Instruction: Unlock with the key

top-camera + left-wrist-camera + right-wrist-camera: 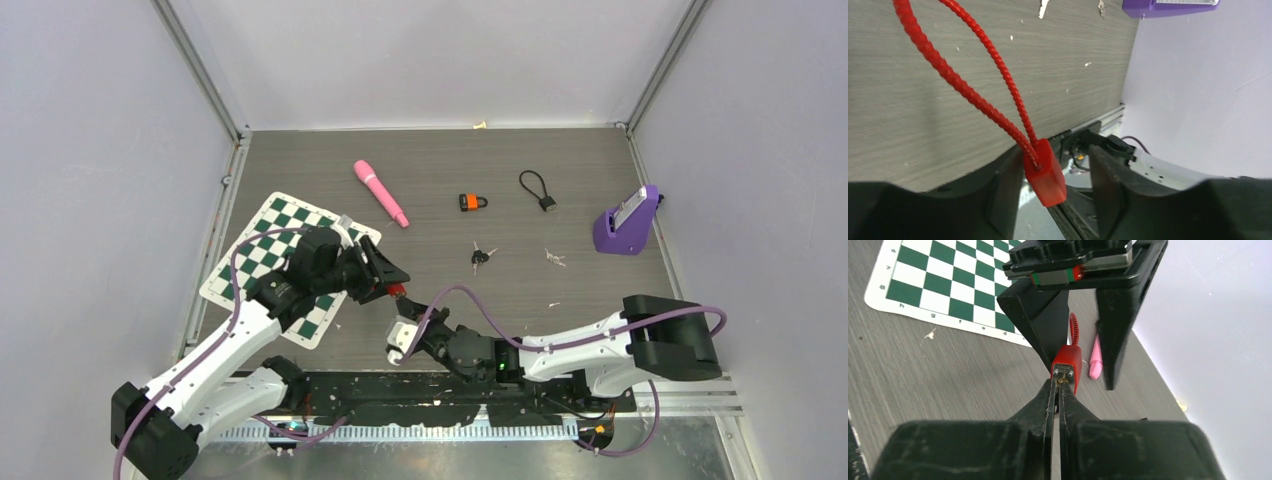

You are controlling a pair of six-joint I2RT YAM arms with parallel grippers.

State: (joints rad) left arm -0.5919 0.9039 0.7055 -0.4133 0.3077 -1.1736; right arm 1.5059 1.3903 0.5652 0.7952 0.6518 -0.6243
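A red cable lock (398, 291) hangs off the table between my two grippers. In the left wrist view its red body (1045, 172) rests against one finger of my left gripper (1053, 185), with a clear gap to the other finger, so that gripper is open. The ribbed red cable (973, 95) loops up over the table. My right gripper (1058, 390) is shut on the key, whose brass tip (1062, 381) sits at the keyhole in the end of the lock (1067, 367). Most of the key is hidden between the fingers.
A green chessboard mat (270, 250) lies under the left arm. Farther back lie a pink stick (380, 192), a small orange padlock (472, 202), a bunch of keys (480, 256), a black cable loop (537, 188) and a purple stand (628, 222).
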